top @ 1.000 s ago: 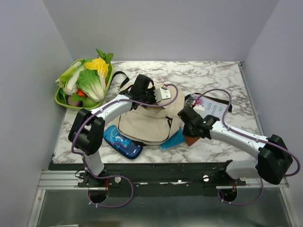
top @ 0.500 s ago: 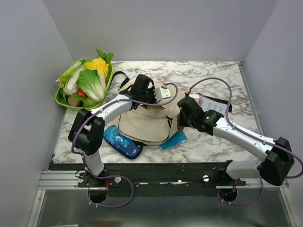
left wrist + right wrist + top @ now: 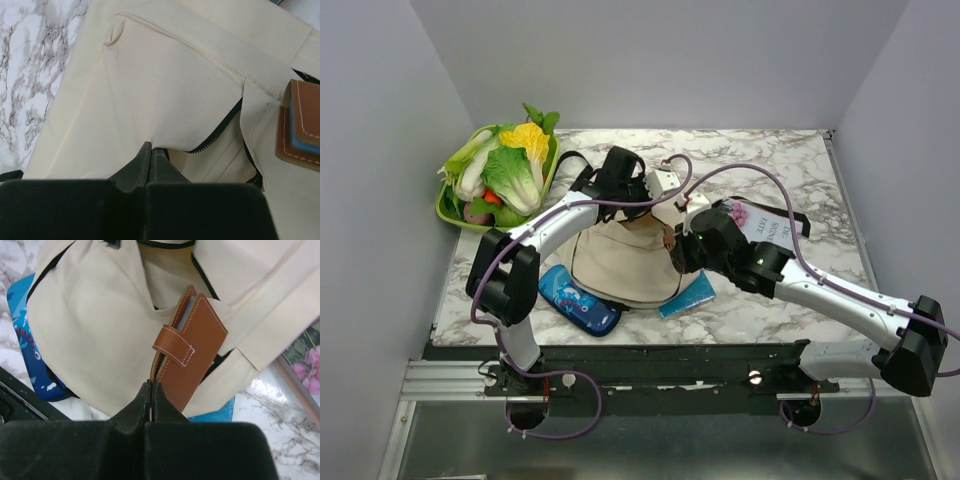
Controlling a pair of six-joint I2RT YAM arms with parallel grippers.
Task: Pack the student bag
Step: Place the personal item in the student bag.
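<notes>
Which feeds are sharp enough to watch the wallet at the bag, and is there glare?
Right wrist: brown wallet crisp, stitching readable, one glare patch on the marble table. Left wrist: student bag weave sharp, wallet cropped at the right edge. Top external: even light, wallet barely visible.

Just ahead of your right gripper, itself black, the wallet is tan-brown leather with white stitching and a blue layer between its covers. Beyond it, the student bag is plain cream. In front of your left gripper, also black, the bag's zipper is black. Left of the right fingertips, the pencil case is dark blue with red and white marks. To their right, a pad is light blue, the table white marble veined grey, and the book shows pink flowers.
</notes>
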